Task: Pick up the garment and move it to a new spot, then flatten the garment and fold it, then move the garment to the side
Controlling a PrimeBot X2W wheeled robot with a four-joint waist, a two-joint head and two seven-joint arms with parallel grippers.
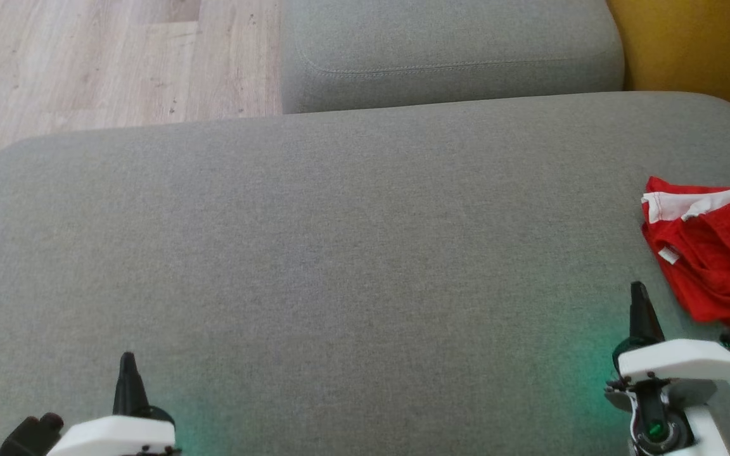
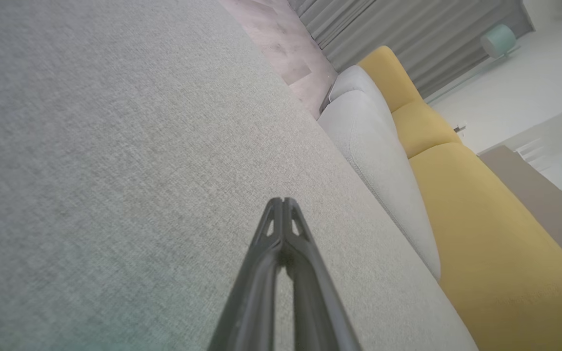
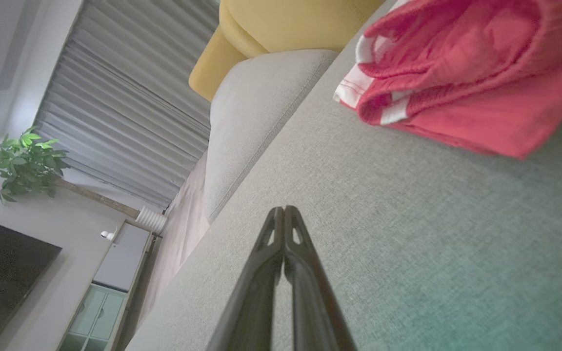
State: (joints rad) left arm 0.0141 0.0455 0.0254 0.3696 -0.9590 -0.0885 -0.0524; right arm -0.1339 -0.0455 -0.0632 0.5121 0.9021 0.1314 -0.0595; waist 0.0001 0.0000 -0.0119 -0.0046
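The red garment (image 1: 713, 253), trimmed in white, lies at the far right of the grey sofa seat (image 1: 339, 253), and the head view's right edge cuts part of it off. In the right wrist view we see it as several soft layers lapped over one another. It is gathered into a compact heap rather than spread flat, with a white band along the far edge and a small white label showing.

Nearest to it are the right jaws. Their dark fingers (image 1: 644, 316) stand just beside the garment's near edge, apart from it, pressed together and holding nothing. The left jaws are well away across the bare seat at the lower left. Their fingers (image 1: 127, 380) are likewise clenched and empty, pointing over plain grey cloth.

Beyond the seat lie a second grey cushion (image 1: 447, 57), a yellow sofa (image 1: 701, 44) and a wooden floor (image 1: 86, 57).

As for the step in hand, we judge that this scene fits two stages. The garment may be a heap waiting at the edge to be lifted to a new spot. It may equally be a loosely folded bundle already set to the side. The layers are too loose for us to call it a clean fold, yet too compact to rule one out. So we name no next move.
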